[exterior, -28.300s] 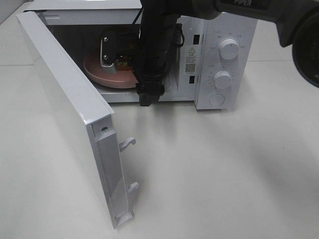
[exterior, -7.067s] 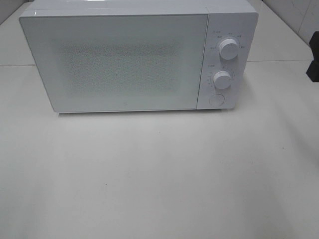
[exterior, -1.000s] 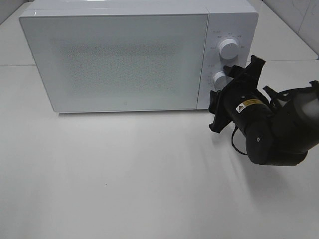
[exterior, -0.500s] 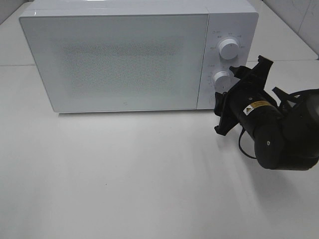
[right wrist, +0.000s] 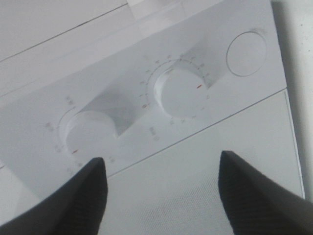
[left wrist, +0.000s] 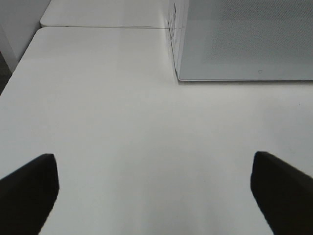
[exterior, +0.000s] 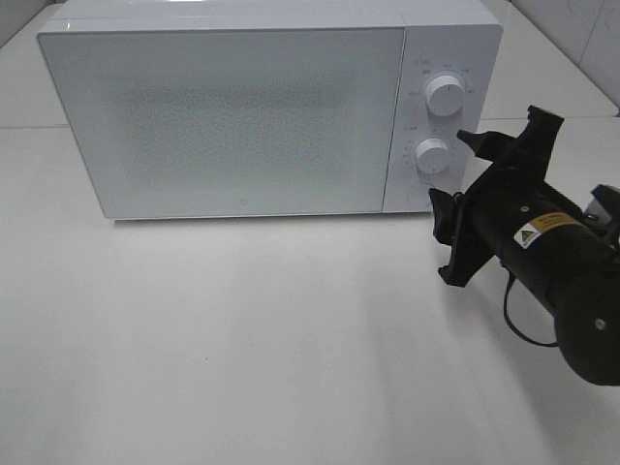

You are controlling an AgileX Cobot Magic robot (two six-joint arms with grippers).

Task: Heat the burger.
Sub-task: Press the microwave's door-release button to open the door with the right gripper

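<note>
exterior high: right gripper [exterior: 449, 165], seemingly open, faces microwave [exterior: 242, 116].

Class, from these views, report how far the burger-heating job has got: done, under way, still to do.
Done: the microwave door is shut; the burger is not visible. Under way: the open right gripper faces the lower knob, not touching it. Remaining: whether the timer is set cannot be told; the left gripper hangs open over the table.

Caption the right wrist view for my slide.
Right gripper, jaws open, faces the microwave's two dials and round button.
</note>
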